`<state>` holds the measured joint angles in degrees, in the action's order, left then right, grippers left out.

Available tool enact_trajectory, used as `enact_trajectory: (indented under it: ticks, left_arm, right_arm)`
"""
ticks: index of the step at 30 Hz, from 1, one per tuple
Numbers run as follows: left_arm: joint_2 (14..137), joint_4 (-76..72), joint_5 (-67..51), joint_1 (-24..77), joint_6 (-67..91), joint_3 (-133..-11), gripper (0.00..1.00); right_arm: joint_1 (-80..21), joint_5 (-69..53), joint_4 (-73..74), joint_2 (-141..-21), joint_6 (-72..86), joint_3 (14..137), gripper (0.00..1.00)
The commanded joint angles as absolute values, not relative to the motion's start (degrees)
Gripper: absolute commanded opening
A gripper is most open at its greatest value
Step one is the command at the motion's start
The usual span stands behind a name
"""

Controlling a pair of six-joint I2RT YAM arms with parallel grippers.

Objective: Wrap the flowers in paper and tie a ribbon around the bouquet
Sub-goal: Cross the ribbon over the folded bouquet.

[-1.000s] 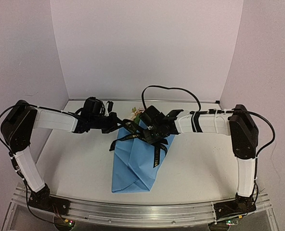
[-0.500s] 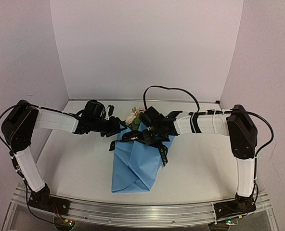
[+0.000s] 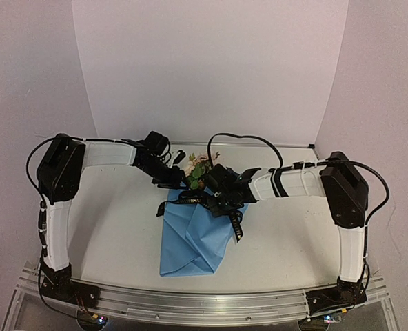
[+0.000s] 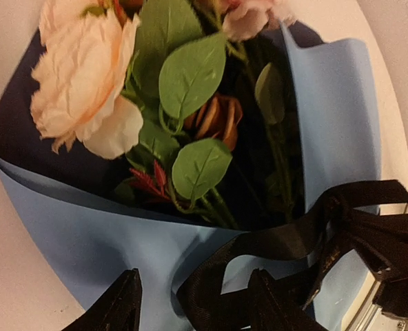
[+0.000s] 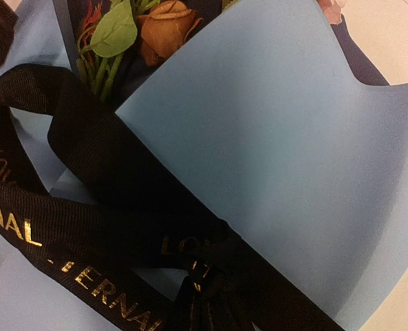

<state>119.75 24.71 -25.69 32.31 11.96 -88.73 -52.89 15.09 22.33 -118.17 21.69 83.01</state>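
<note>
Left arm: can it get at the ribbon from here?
Probably yes. The left gripper is open right at the ribbon loop, nothing in between; the right gripper is on the ribbon at the far side.

The top camera looked down from above and behind the arm bases toward the far wall, taking in the whole tabletop (image 3: pixel 114 227). Both wrist cameras sat very close to the bouquet (image 3: pixel 194 234). The left faced the flowers (image 4: pixel 183 89), the right the ribbon (image 5: pixel 87 227). All three views shared the ribbon.
</note>
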Motion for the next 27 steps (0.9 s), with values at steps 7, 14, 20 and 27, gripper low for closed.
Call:
enact_trajectory:
  ticks: [7, 14, 20, 27]
  left_arm:
    - [125.21, 32.81, -27.41, 33.33, 5.41, -97.35, 0.58]
    - [128.97, 34.85, -26.05, 35.94, 3.79, -101.73, 0.58]
    - [130.89, 34.85, -26.00, 36.74, 3.60, -104.19, 0.54]
    - [130.20, 33.36, -26.28, 36.92, 4.62, -103.11, 0.18]
  right_arm:
    - [-53.81, 15.08, 20.04, -116.22, 23.03, 83.12, 0.00]
    - [-53.74, 15.12, 20.04, -116.65, 22.85, 83.47, 0.00]
    - [-53.77, 15.03, 20.04, -117.01, 22.80, 83.91, 0.00]
    - [-53.76, 15.31, 20.03, -117.12, 22.66, 84.23, 0.00]
